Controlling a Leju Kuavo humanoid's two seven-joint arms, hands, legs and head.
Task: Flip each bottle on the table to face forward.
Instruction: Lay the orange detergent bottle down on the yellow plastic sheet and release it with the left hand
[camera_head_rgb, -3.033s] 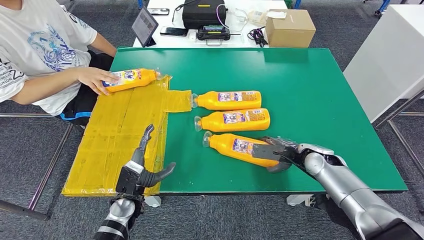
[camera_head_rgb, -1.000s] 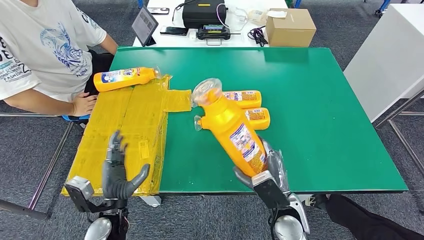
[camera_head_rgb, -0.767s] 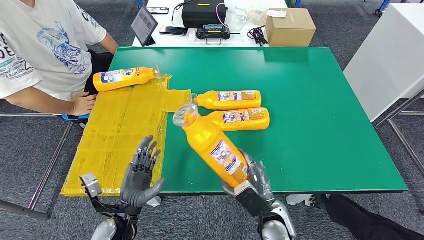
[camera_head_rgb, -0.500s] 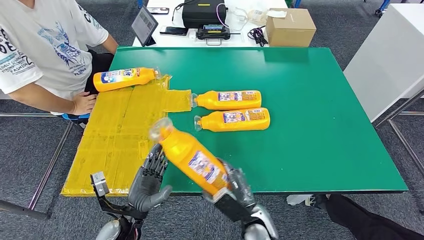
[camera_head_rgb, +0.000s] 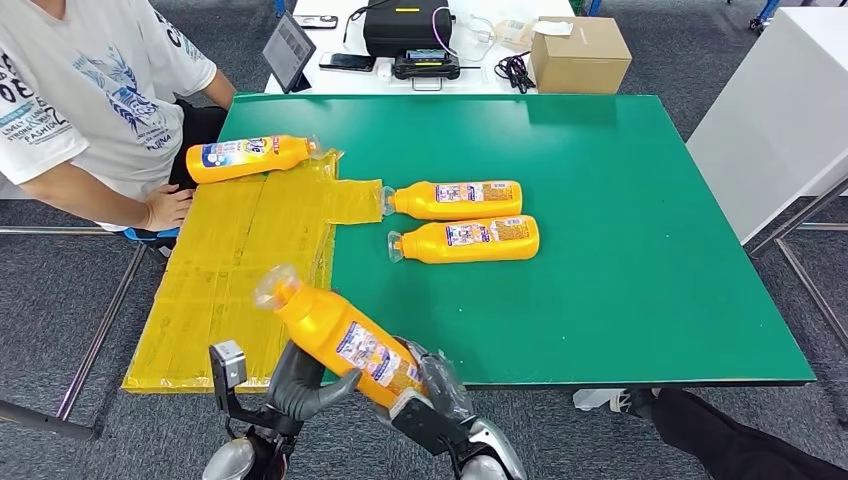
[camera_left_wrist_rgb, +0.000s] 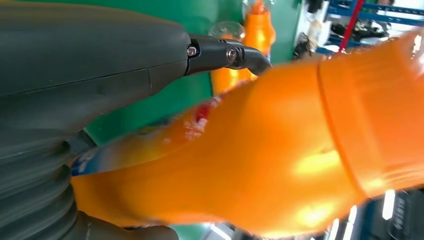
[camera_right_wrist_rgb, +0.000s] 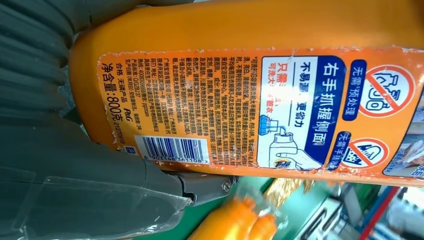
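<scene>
Reaching under the lifted bottle (camera_head_rgb: 340, 335), the left robot hand (camera_head_rgb: 305, 380) cups its body, seemingly to take it over for turning; the right robot hand (camera_head_rgb: 432, 395) grips its base, holding it above the bench (camera_head_rgb: 620, 200) edge.

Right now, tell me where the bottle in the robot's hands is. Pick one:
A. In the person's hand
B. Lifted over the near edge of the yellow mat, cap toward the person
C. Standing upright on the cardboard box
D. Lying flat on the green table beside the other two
B. The held bottle hangs tilted above the near edge of the yellow mat, gripped at its base by the right hand, with the left hand against its underside.
</scene>
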